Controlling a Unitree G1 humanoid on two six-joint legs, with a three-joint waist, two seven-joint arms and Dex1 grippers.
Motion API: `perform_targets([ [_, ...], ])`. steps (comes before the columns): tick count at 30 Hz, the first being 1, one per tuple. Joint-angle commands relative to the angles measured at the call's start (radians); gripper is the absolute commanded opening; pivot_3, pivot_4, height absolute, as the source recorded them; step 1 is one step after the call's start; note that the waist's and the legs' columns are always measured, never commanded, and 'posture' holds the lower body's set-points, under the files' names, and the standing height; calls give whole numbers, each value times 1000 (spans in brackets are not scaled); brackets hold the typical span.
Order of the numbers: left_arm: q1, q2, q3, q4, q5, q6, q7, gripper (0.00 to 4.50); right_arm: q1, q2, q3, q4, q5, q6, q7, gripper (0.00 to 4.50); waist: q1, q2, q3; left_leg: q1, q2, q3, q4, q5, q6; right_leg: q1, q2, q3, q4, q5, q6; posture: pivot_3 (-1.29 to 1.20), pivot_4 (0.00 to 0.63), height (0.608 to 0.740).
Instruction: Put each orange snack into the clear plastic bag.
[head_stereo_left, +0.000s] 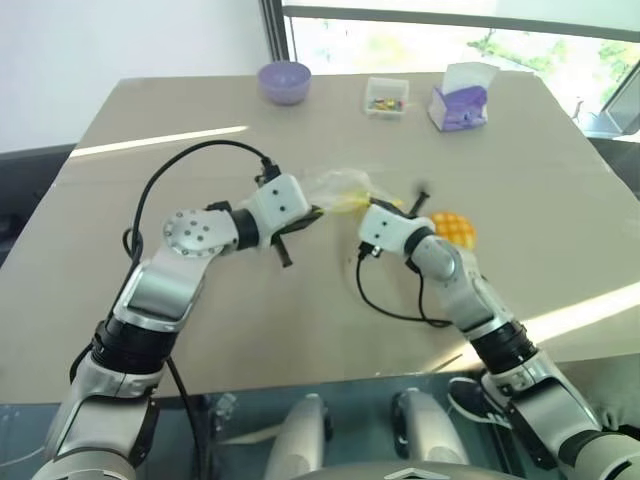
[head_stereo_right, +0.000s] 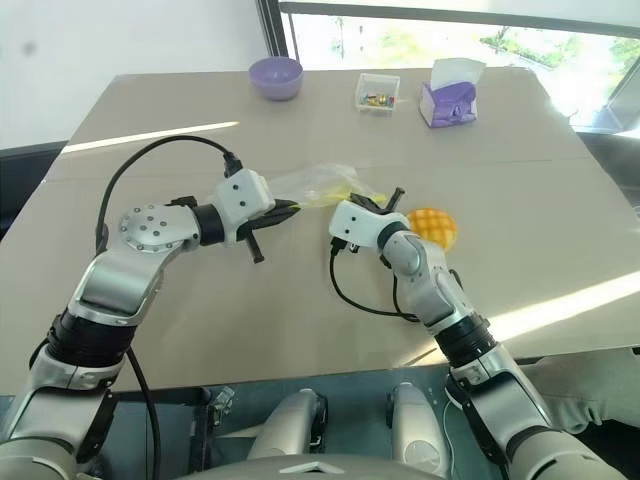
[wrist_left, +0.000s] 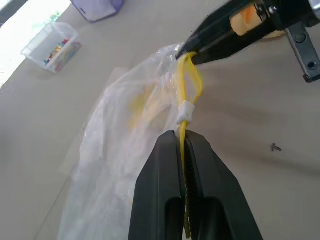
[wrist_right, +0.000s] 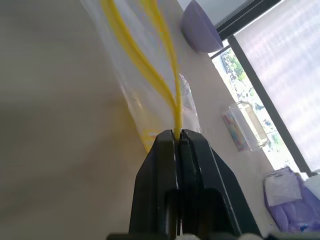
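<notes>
Broad beige tabletop spanning the scene, with bright window strips across it. Clear plastic bag held up near the middle, crinkled, stretched between both hands by its yellow seal strip. Left hand clamped tight on one end of the bag's yellow strip, fingers pressed together with the strip running out between them, just below a small white slider. Right hand likewise closed hard on the other end of the strip, two yellow lines fanning out from its pinched fingers across the clear film. Lilac tissue box at the far edge, toward the right. Lilac bowl at the far edge, toward the left. Orange snack lying on the tabletop just beside the right wrist, on its outer side, outside the bag, round with a darker criss-cross grid on top. Small clear box of coloured bits between bowl and tissue box, well apart from the bag.
</notes>
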Motion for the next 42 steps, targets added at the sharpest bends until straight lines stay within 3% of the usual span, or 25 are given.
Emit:
perform_targets([
  [1,3,-20,44,61,-8,-160,-13,0,11,-1,-27,-74,19,9,7,893,1,0,0,0,0,0,0,0,0,0,0,0,0,0,0,0,150,737],
  [4,-6,-38,62,168,-29,-281,-43,0,41,-10,-68,-116,59,29,20,2302,2,0,0,0,0,0,0,0,0,0,0,0,0,0,0,0,150,737],
  [8,-25,-45,70,257,-53,-334,-100,0,73,-33,-123,-190,150,48,82,2302,2,0,0,0,0,0,0,0,0,0,0,0,0,0,0,0,150,737],
  [11,-39,-56,79,303,-75,-345,-135,0,91,-47,-160,-252,200,98,113,1348,2,0,0,0,0,0,0,0,0,0,0,0,0,0,0,0,150,737],
  [12,-42,-55,77,314,-71,-357,-142,0,96,-49,-170,-268,214,112,121,1348,2,0,0,0,0,0,0,0,0,0,0,0,0,0,0,0,150,737],
  [13,-45,-55,76,320,-69,-367,-148,0,100,-47,-181,-283,230,128,126,602,2,0,0,0,0,0,0,0,0,0,0,0,0,0,0,0,150,737],
  [15,-51,-64,82,328,-80,-363,-153,0,106,-39,-199,-316,272,164,140,60,2,0,0,0,0,0,0,0,0,0,0,-1,0,0,0,0,150,737],
  [20,-60,-72,83,335,-80,-365,-161,0,114,-9,-181,-348,345,233,168,60,1,0,0,0,0,0,1,0,0,0,0,-1,1,0,0,0,150,737],
  [29,-51,-84,88,283,-88,-336,-158,0,80,51,-123,-285,342,245,124,60,1,0,0,0,0,0,1,0,0,0,0,-1,1,0,0,0,150,737],
  [37,-12,-78,85,229,-77,-338,-163,0,72,82,-153,-288,399,277,115,60,1,0,0,0,0,-1,1,0,0,0,0,-1,1,0,0,0,150,737],
  [42,-10,-78,84,233,-64,-345,-156,0,98,44,-187,-373,516,380,201,60,4,0,0,0,0,-1,2,0,0,1,0,-1,1,0,0,0,150,737],
])
